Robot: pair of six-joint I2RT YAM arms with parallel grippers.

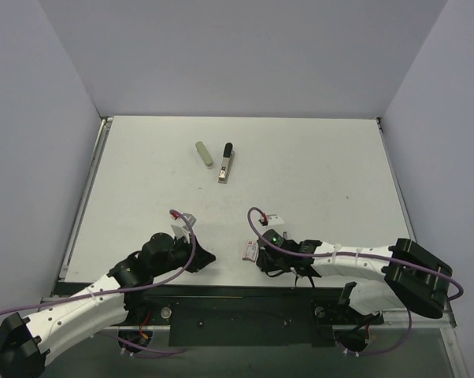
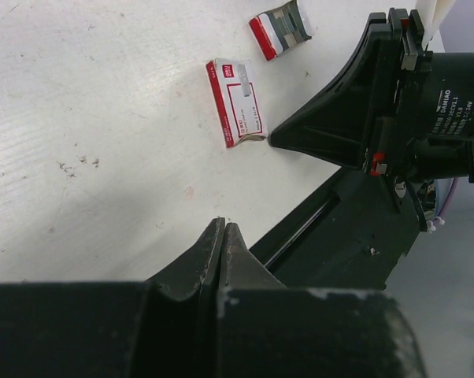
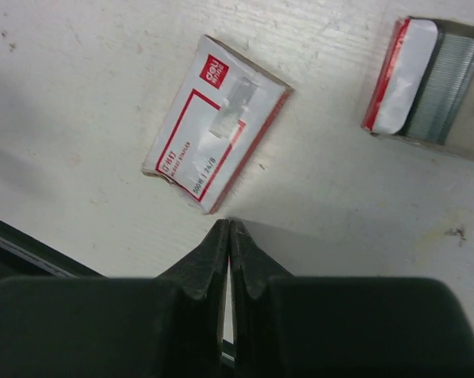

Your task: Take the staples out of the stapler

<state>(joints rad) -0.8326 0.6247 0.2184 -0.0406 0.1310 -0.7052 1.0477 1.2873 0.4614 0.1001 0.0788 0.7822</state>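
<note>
– Stapler (image 1: 226, 164) first: where did it lie?
– On the far half of the table (image 1: 324, 173), a little left of centre and well apart from both arms. Its long axis ran near to far, almost straight away from the arm bases, with the black end far and the silvery end near. An olive bar (image 1: 204, 154) lay just to its left, not touching it.
– And the grippers?
– Both sat low by the near edge. The left gripper (image 1: 212, 257) had its jaws pressed together on nothing, and its wrist view showed the tips meeting. The right gripper (image 1: 256, 253) was likewise closed and empty, its tip just beside a red and white staple box (image 3: 215, 146). An opened box (image 3: 426, 87) with staples showing lay near that one.
– Which arm was nearer the stapler?
– Hard to call. It lay ahead of the gap between the two grippers, so either arm would have needed a long reach toward the far side. In my judgement the jaws would have to spread and close across the narrow width, square to that near-far axis.
– Had unloading begun?
– Seemingly not. The stapler was too small in the top view to tell whether it stood open.
</note>
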